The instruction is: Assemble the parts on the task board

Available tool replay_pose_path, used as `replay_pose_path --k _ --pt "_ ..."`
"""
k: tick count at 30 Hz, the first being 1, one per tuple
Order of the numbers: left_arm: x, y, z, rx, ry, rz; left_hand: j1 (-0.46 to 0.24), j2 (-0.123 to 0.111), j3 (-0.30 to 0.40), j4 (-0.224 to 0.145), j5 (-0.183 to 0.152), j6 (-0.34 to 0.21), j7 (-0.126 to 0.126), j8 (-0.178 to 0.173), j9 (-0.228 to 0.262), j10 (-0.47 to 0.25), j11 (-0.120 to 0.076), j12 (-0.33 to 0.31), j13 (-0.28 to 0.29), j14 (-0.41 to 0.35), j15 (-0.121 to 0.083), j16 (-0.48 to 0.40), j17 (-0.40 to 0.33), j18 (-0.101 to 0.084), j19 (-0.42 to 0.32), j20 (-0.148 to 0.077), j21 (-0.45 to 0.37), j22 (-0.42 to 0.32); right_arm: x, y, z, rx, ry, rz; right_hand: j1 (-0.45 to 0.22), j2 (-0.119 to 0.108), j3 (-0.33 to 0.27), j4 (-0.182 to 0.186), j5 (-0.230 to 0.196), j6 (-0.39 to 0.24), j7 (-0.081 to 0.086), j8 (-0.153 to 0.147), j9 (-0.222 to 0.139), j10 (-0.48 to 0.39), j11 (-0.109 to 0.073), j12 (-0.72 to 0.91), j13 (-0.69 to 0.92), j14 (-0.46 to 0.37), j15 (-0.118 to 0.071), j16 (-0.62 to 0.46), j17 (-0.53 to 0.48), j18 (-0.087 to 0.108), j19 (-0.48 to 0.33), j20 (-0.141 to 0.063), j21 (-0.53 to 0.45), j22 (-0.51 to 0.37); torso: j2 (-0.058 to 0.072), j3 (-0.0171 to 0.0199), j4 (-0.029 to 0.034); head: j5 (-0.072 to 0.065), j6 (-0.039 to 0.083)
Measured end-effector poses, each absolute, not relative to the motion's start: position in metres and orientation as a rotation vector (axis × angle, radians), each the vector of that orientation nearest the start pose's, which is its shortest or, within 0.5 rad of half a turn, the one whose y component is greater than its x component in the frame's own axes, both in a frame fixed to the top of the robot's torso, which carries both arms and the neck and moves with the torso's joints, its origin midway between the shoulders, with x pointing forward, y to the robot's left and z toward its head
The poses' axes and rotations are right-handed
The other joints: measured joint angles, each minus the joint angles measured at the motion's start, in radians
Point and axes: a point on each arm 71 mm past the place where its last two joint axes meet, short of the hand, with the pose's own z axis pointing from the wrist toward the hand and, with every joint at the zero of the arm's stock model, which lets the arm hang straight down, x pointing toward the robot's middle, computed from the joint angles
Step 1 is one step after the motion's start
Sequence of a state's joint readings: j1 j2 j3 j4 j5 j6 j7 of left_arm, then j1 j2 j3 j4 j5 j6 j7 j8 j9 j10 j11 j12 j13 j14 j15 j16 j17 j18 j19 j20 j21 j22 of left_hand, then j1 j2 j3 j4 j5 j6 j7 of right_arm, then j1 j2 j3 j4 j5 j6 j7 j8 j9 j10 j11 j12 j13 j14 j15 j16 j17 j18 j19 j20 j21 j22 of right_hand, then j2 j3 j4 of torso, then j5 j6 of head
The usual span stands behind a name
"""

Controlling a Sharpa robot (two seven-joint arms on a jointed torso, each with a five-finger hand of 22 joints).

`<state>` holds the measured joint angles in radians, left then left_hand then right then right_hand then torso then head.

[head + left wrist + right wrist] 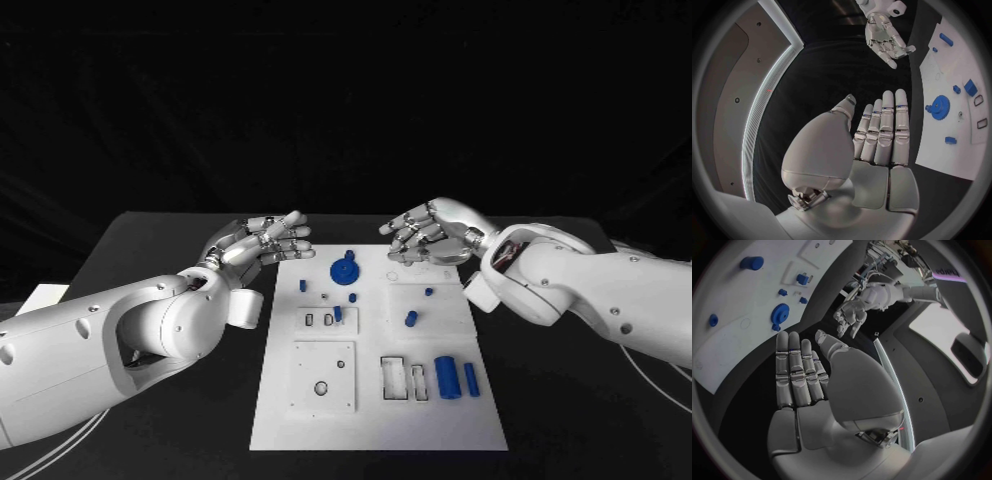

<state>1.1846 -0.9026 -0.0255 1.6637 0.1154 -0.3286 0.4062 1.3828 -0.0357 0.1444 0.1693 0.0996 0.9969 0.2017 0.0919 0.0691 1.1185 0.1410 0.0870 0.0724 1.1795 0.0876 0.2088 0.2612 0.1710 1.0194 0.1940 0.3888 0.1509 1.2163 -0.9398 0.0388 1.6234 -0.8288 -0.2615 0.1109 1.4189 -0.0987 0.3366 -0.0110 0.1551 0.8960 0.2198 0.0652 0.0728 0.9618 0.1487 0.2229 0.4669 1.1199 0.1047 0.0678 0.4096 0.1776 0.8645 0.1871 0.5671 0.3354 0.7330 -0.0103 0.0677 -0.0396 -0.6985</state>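
On the black table (173, 240) at centre: white task board (433, 420), rectangular, with pale recessed outlines and small blue parts. Blue gear (346, 270) near the far edge; blue cylinder (447, 377) and a thinner blue rod (472, 378) side by side toward the near right. Left hand (267, 240) at the board's far left corner, right hand (430, 233) over its far edge; both empty, fingers straight and apart in the wrist views. Gear teeth resolved from both wrists; smallest pieces indistinct in shape.
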Motion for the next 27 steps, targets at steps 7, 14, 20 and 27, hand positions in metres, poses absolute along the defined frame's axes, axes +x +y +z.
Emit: replay_pose_path --k 7,14,20,27 --pt "0.470 0.203 -0.177 -1.237 1.439 -1.610 0.000 0.000 0.000 -0.005 0.000 0.004 -0.004 -0.006 0.000 0.027 -0.011 0.001 0.003 0.071 -0.021 0.009 0.018 0.000 0.077 -0.023 0.004 -0.010 0.489 -0.257 -0.140 0.640 1.613 1.265 -0.019 -0.017 0.053 -0.024 0.000 0.044 -0.016 0.014 0.005 0.151 -0.017 -0.039 -0.170 0.137 -0.044 0.044 -0.081 0.000 0.181 -0.029 -0.048 -0.057 -0.012 0.0032 -0.0066 0.009 0.000" --pt "0.474 0.199 -0.182 -1.152 1.548 -1.563 -0.019 -0.011 -0.004 -0.001 0.000 0.031 -0.031 -0.006 0.004 0.125 -0.054 0.059 0.039 0.275 -0.082 0.194 0.160 0.000 0.285 -0.083 0.129 0.045 0.494 -0.280 -0.141 0.802 1.552 1.298 -0.071 -0.028 -0.016 -0.042 0.026 0.102 -0.071 0.031 0.010 0.349 -0.096 0.226 -0.003 0.346 -0.125 0.411 0.158 0.000 0.397 -0.102 0.153 0.072 -0.022 0.0085 -0.0143 0.019 -0.001" --pt "0.477 0.198 -0.188 -1.041 1.687 -1.465 -0.042 -0.018 -0.029 0.013 -0.003 0.034 -0.067 0.053 0.018 0.155 -0.100 0.288 0.218 0.287 -0.104 1.049 0.969 -0.024 0.395 -0.136 0.543 0.472 0.495 -0.290 -0.142 0.838 1.527 1.283 -0.153 0.002 -0.101 -0.020 0.073 0.108 -0.083 0.043 0.006 0.498 -0.095 0.943 0.715 0.347 -0.126 1.407 0.888 -0.088 0.552 -0.112 0.735 0.781 -0.029 0.0152 -0.0203 0.026 -0.002" --pt "0.479 0.194 -0.194 -0.906 1.873 -1.319 -0.105 0.010 -0.066 0.085 -0.003 0.016 -0.077 0.157 0.053 0.058 -0.104 0.655 0.512 0.287 -0.117 1.350 1.047 -0.074 0.417 -0.125 0.848 0.860 0.494 -0.295 -0.143 0.827 1.512 1.251 -0.182 0.022 -0.163 -0.013 0.091 0.110 -0.079 0.059 0.006 0.510 -0.086 1.345 0.841 0.347 -0.126 1.500 0.899 -0.110 0.597 -0.097 0.871 0.963 -0.035 0.0222 -0.0262 0.023 0.000"
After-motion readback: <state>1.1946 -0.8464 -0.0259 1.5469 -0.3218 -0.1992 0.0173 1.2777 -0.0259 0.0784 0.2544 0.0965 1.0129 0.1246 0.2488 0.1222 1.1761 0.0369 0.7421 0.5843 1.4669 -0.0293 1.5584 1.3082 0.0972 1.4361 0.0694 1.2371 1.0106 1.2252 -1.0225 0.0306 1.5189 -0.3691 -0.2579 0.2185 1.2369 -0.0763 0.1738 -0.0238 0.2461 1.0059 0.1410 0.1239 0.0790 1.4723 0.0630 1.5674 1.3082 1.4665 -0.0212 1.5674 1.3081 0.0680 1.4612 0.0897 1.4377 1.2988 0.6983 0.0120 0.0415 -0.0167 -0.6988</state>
